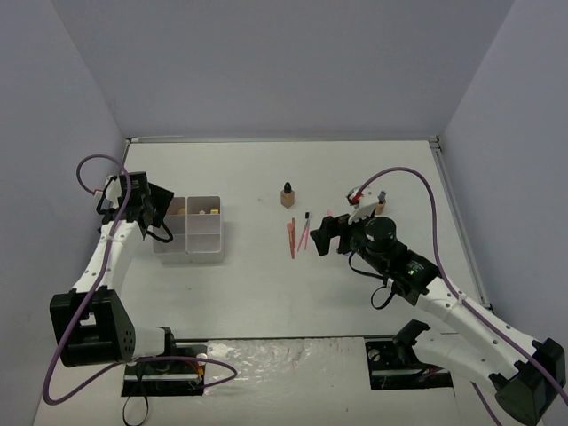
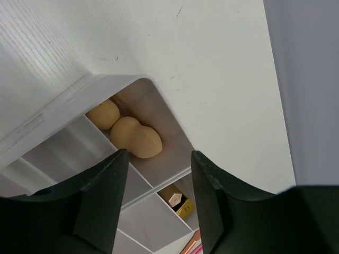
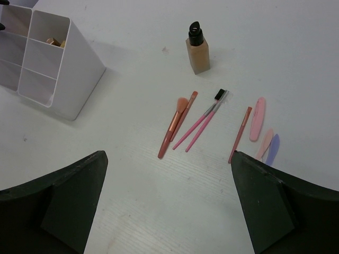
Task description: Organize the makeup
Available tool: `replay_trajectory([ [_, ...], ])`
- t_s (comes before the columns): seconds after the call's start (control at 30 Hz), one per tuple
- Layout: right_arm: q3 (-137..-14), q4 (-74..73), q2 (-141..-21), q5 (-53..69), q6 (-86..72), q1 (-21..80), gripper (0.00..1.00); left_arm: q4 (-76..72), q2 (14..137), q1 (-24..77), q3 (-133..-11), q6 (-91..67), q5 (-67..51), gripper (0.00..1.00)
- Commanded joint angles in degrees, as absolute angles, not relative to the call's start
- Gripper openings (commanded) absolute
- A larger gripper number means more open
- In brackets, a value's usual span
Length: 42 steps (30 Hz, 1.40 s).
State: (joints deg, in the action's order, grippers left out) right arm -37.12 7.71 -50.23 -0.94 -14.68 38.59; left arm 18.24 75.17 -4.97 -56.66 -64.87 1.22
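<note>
My left gripper [image 1: 151, 208] is open and empty over the left end of the white organizer [image 1: 202, 238]. In the left wrist view its jaws [image 2: 159, 156] frame two peach sponges [image 2: 135, 137] in one compartment and a black-gold lipstick [image 2: 179, 201] in another. My right gripper [image 1: 319, 235] is wide open and empty above the table. Ahead of it [image 3: 168, 156] lie a peach-bristled brush [image 3: 176, 123], two pink brushes [image 3: 203, 123], a red stick [image 3: 240, 134] and pink, peach and lilac sticks [image 3: 258, 117]. A tan bottle [image 3: 197, 51] with a dark cap stands upright beyond them.
A second tan bottle [image 1: 380, 207] stands just behind the right arm. The organizer also shows at the upper left of the right wrist view [image 3: 63, 74]. Grey walls close off the table on three sides.
</note>
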Motion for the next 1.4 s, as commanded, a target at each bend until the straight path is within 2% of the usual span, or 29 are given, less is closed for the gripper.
replay_trajectory([
  [0.0,-37.9,9.0,-49.7,-5.6,-14.9,38.3,0.99,18.0,71.9,-5.4,-61.2,-61.3,0.3,0.51],
  [0.07,-38.3,7.9,-50.7,-7.8,-15.9,38.0,0.99,19.2,70.8,-5.4,-62.3,-58.1,0.0,0.59],
  [0.27,-39.8,2.5,-55.7,-12.3,-21.1,34.9,0.95,24.8,65.6,-5.4,-65.6,-42.0,-2.6,0.91],
  [0.33,-40.3,0.8,-58.6,-12.1,-22.5,32.9,0.92,27.4,63.2,-5.4,-65.9,-36.9,-2.6,0.97],
  [0.53,-41.6,-1.8,-67.8,-10.6,-26.0,29.0,0.79,29.7,55.3,-5.4,-61.9,-25.0,-3.2,0.97],
  [0.73,-43.4,-1.8,-77.3,-8.8,-25.8,24.5,0.62,26.8,51.1,-4.6,-54.7,-22.6,-7.6,0.97],
  [0.9,-45.5,-1.1,-82.6,-9.5,-25.8,23.5,0.51,24.7,49.8,-2.1,-51.0,-21.0,-9.7,0.97],
  [1.37,-45.7,1.6,-90.3,-10.3,-26.8,21.9,0.33,23.9,49.9,3.5,-49.7,-21.2,-9.1,0.97],
])
